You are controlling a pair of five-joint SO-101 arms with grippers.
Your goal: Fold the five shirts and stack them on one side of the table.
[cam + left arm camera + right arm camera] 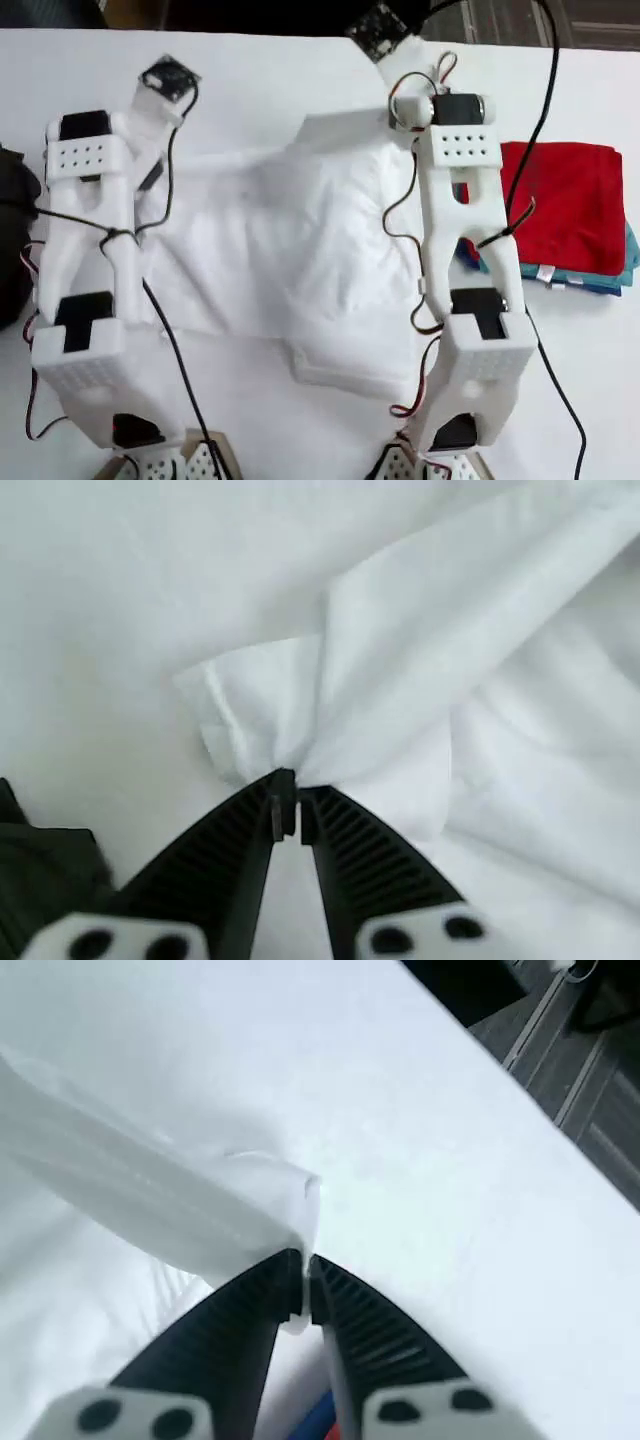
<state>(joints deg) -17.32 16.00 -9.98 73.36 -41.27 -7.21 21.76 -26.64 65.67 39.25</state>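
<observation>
Robot lab bench: white table, cabled arms.

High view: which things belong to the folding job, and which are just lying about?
Job: white shirt, pinched by left tool and right tool; folded stack, red on top.
Lying about: dark object at the view's left edge.

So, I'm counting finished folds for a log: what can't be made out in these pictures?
- High view: the red shirt covers the stack; only teal and blue edges peek out, so its count is unclear.
- High view: the left arm and right arm cover the white shirt's sides.
- Wrist views: cloth inside the left tool and right tool is hidden by their fingers.
- High view: a dark object is cut off by the left edge.
</observation>
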